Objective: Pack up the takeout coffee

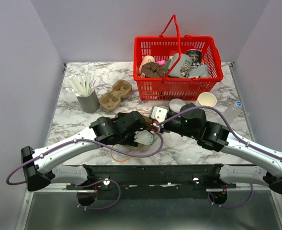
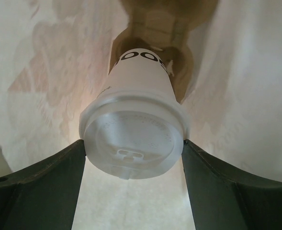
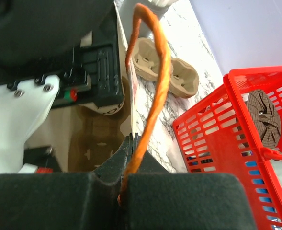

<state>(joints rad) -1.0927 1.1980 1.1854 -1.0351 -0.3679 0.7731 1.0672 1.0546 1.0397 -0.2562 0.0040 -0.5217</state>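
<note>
The takeout coffee (image 2: 138, 91), a small white paper cup with a white lid (image 2: 131, 143), hangs inside the white paper bag (image 2: 246, 72). My left gripper (image 2: 133, 148) is shut on it, with the fingers pressing the lid's rim from both sides. In the top view the left gripper (image 1: 148, 136) is sunk into the bag and hides the cup. My right gripper (image 3: 136, 139) is shut on the bag's upper edge by its orange twisted handle (image 3: 155, 72). The cup's base (image 3: 109, 108) shows inside the bag (image 3: 93, 139). The right gripper (image 1: 157, 115) sits just to the right of the left.
A red shopping basket (image 1: 176, 67) full of items stands at the back. A cardboard cup carrier (image 1: 116, 94) and a grey holder of stirrers (image 1: 88, 100) lie at the back left. A stack of cups (image 1: 207, 100), loose lids (image 1: 176, 105) and a bottle (image 1: 234, 112) are on the right.
</note>
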